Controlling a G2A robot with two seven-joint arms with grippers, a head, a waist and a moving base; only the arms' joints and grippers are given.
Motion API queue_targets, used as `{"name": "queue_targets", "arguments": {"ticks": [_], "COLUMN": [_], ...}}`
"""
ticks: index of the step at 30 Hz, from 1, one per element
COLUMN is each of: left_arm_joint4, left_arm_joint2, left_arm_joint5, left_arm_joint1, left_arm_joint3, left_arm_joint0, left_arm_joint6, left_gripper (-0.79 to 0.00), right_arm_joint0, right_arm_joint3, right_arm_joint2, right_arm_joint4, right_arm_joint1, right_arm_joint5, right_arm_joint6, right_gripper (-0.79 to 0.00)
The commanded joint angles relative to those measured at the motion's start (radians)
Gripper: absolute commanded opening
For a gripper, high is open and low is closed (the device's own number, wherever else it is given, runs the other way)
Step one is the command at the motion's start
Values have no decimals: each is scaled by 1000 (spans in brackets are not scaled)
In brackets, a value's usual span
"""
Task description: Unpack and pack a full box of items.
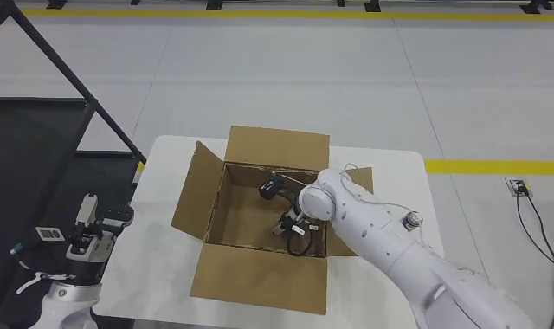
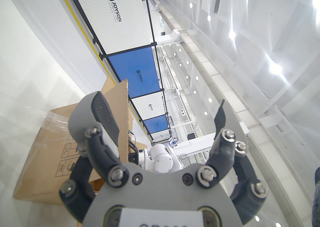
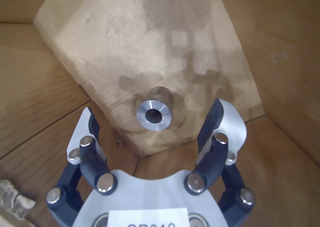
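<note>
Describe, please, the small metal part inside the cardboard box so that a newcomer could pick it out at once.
An open cardboard box stands on the white table, the open right gripper inside it. On the box floor below the gripper stands a short metal cylinder, shiny silver against brown cardboard, with a dark round hole in its top face.

Top looks down; right wrist sits close inside the box.

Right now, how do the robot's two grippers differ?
The right gripper is down inside the cardboard box; the left gripper is well outside it. The right gripper faces a metal cylinder on the box floor; the left gripper faces up toward the ceiling. Both are open and hold nothing.
</note>
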State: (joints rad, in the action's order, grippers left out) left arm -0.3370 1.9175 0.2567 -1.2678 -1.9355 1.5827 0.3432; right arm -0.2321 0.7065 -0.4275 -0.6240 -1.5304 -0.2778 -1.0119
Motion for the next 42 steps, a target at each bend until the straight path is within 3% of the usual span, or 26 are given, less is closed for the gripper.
{"name": "queue_targets", "arguments": {"ticks": [1, 3, 4, 5, 16, 22, 26, 31, 36, 42], "left_arm_joint4": [0, 0, 0, 0, 0, 0, 0, 0, 0, 0], "left_arm_joint2": [0, 0, 0, 0, 0, 0, 0, 0, 0, 0], "left_arm_joint5": [0, 0, 0, 0, 0, 0, 0, 0, 0, 0], "left_arm_joint1": [0, 0, 0, 0, 0, 0, 0, 0, 0, 0], "left_arm_joint3": [0, 0, 0, 0, 0, 0, 0, 0, 0, 0], "left_arm_joint0": [0, 0, 0, 0, 0, 0, 0, 0, 0, 0], "left_arm_joint6": [0, 0, 0, 0, 0, 0, 0, 0, 0, 0], "left_gripper": [0, 0, 0, 0, 0, 0, 0, 0, 0, 0], "right_arm_joint0": [7, 13, 18, 21, 49, 76, 74, 33, -84, -337], "right_arm_joint3": [-24, -53, -69, -81, -202, -215, -177, -10, 316, 779], "right_arm_joint2": [7, 12, 16, 19, 23, -23, -56, -120, -254, -503], "right_arm_joint4": [4, 11, 8, 8, 6, 37, 32, -15, -110, -221], "right_arm_joint1": [-14, -29, -37, -45, -104, -93, -64, 0, 105, 223], "right_arm_joint5": [-5, -15, -9, -5, -28, -153, -207, -219, -138, -44], "right_arm_joint6": [-12, -17, -26, -27, 16, 86, 130, 175, 126, -5], "right_gripper": [-502, -603, -754, -785, -785, -785, -785, -785, -785, -785]}}
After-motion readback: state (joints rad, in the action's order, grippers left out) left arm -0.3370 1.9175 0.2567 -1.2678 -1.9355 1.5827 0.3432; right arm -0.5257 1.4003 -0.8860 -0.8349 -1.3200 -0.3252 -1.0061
